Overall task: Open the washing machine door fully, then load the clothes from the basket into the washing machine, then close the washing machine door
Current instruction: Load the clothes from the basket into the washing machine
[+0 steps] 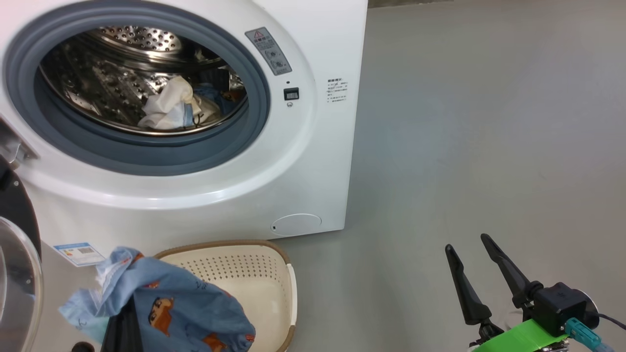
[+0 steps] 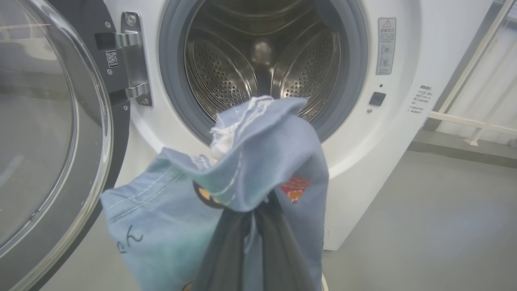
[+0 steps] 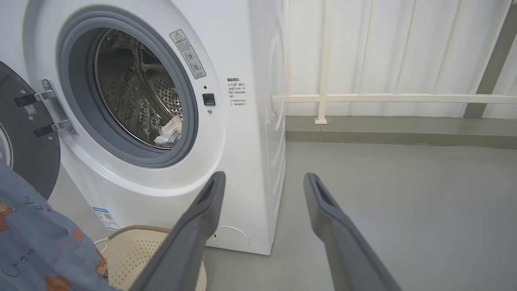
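**One blue garment pinched before the washing machine**

My left gripper (image 2: 258, 214) was pressed shut on one light-blue garment (image 1: 171, 303) printed with orange-brown figures. It hung in front of the washing machine (image 1: 313, 146), lower than the drum mouth. The cloth draped over my fingers and hid the lower seal from my left wrist. One cream basket (image 1: 234, 248) stood at the machine's foot. The one door (image 2: 48, 141) stood swung open at the machine's left. Inside the drum (image 1: 122, 63) lay a small heap (image 1: 171, 105): one white piece, plus blue fabric I couldn't count. My right gripper (image 1: 467, 243) hung spread in the air off the machine's right corner, and a white railing (image 3: 323, 60) stood beyond.
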Motion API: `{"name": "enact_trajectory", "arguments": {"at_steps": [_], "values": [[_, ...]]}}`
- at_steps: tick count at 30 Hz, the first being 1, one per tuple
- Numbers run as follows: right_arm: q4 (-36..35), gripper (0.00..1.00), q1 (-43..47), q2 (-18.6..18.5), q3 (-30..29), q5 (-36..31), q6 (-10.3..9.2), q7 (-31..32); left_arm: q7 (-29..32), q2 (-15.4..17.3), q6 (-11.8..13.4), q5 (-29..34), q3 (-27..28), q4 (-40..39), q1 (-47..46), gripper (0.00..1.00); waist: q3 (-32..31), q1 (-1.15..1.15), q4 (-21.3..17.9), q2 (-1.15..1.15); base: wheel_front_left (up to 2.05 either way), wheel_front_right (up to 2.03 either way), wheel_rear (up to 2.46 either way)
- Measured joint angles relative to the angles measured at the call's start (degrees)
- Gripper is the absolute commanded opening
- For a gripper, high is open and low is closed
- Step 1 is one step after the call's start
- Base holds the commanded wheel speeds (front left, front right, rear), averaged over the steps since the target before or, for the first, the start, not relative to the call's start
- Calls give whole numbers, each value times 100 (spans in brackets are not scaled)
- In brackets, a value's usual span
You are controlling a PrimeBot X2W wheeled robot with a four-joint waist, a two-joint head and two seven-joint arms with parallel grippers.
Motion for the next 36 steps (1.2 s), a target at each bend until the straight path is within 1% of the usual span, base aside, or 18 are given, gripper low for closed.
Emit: {"name": "enact_trajectory", "arguments": {"at_steps": [9,11,36], "values": [[0,100,106,-15,9,21,0,0,0,1,7,2,-13,-90,78,0,-48,0,28,0,0,0,0],[0,100,106,-18,9,21,0,0,0,1,52,2,-26,-113,82,0,-58,0,33,0,0,0,0],[48,100,118,-41,54,73,0,0,0,1,127,1,-87,-245,200,0,-269,0,74,0,0,0,0]]}}
